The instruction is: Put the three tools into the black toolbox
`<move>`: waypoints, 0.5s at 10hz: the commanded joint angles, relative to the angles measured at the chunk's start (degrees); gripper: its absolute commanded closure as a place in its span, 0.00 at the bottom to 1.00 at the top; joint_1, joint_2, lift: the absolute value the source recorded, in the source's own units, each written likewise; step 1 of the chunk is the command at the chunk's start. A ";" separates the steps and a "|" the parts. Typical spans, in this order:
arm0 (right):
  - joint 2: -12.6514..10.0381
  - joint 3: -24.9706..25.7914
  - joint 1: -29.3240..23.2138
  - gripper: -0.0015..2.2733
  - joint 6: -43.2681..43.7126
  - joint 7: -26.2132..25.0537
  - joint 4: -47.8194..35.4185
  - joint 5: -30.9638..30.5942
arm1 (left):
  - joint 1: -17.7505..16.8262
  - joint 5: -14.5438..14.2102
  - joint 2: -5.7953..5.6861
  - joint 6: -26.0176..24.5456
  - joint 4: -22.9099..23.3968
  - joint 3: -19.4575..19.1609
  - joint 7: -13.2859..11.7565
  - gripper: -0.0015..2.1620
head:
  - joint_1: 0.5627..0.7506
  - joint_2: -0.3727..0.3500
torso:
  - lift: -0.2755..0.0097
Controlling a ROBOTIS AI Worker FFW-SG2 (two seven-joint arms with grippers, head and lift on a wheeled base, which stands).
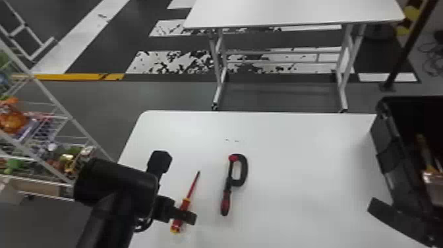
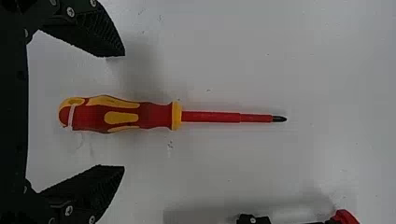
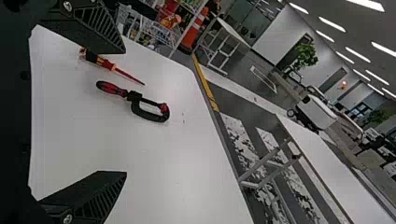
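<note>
My left gripper (image 1: 164,208) is above the handle end of the red-and-yellow screwdriver (image 1: 191,189) in the head view. In the left wrist view, the left gripper (image 2: 124,111) is open, fingers on either side of the screwdriver handle (image 2: 122,115) without touching it. A black clamp with a red-and-black handle (image 1: 225,201) lies flat to the screwdriver's right. The black toolbox (image 1: 382,145) stands at the right, and a yellowish tool (image 1: 423,150) is inside. In the right wrist view, my right gripper (image 3: 125,112) is open, away from the clamp (image 3: 112,88) and screwdriver (image 3: 103,61).
Both loose tools lie on a white table (image 1: 296,138). The dark strip (image 1: 397,220) by the toolbox's near side in the head view is a finger of my open right gripper, above the table. A wire shelf (image 1: 49,99) with goods stands left, and a second white table (image 1: 290,13) is beyond.
</note>
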State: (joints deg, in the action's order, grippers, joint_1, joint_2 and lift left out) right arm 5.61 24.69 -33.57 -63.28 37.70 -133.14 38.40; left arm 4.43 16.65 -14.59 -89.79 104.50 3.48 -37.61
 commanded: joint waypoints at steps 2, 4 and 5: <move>-0.07 0.98 -0.01 0.03 0.21 0.00 0.69 1.15 | -1.27 0.23 0.35 -0.24 -1.32 0.91 0.00 0.07 | 0.70 0.79 | 0.79; -0.07 1.68 -0.01 0.03 0.21 0.09 0.96 1.94 | -2.06 0.23 0.53 -0.24 -2.90 2.14 0.79 0.07 | 0.70 0.76 | 0.79; -0.07 1.77 -0.01 0.03 0.39 0.09 1.04 2.03 | -2.32 0.23 0.53 -0.24 -3.43 2.41 0.79 0.07 | 0.70 0.75 | 0.79</move>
State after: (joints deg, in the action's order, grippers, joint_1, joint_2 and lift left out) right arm 5.54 26.40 -33.57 -62.91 37.74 -132.15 40.33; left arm 2.30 16.88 -14.05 -89.79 101.41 5.71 -36.77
